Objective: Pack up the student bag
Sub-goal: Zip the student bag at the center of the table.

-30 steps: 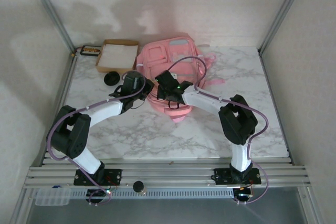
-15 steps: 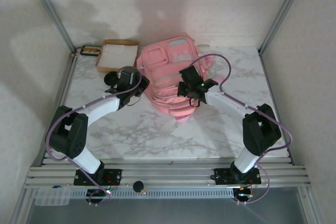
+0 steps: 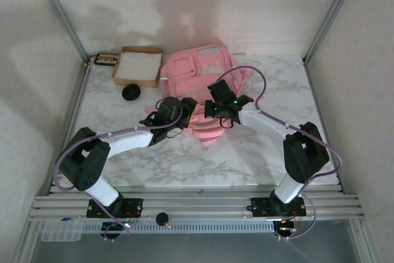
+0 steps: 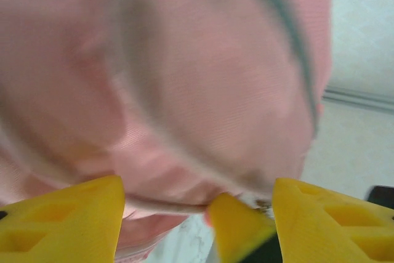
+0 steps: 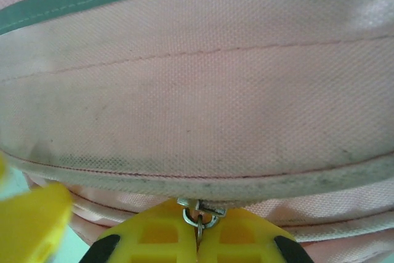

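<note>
The student bag, pink with grey-white panels, lies at the back middle of the table. My right gripper is at the bag's near end. In the right wrist view that gripper is shut on the small metal zip pull, which hangs from a seam of the student bag. My left gripper sits just left of it, open. In the left wrist view, the left gripper has its yellow fingers wide apart under blurred pink fabric of the student bag, holding nothing.
A brown cardboard box with a white inside stands back left. A small dark tray lies beside it and a black round object in front of it. Metal frame posts stand at both back corners.
My left gripper has opened and swung right, from beside the black round object to the bag's near end. The right gripper shifted right along the bag, still shut.
</note>
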You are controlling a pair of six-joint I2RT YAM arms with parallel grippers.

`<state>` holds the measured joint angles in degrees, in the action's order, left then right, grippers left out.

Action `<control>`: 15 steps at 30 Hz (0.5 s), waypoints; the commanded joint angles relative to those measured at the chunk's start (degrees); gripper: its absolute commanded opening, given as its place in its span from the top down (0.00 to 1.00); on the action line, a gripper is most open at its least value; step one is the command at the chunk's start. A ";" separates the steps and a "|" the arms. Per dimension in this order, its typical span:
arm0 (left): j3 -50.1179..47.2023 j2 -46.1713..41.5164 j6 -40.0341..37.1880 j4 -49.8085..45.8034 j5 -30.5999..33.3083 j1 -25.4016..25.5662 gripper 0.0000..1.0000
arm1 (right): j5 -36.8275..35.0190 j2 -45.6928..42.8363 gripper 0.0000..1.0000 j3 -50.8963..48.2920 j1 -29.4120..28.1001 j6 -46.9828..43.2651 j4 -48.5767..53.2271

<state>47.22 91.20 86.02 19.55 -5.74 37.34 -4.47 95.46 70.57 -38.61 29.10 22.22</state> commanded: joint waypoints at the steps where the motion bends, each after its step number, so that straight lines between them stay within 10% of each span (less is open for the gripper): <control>1: -3.21 -1.58 9.77 2.80 4.97 1.54 0.35 | 2.75 -0.71 1.00 -0.78 -0.24 -1.19 -1.81; 15: -2.09 -4.23 14.41 7.17 7.84 2.64 0.45 | 4.60 -0.30 1.00 -2.92 -0.15 -1.83 -4.06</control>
<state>44.45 91.50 98.52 25.50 0.05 39.46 -2.68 95.46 68.79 -38.44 28.42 18.59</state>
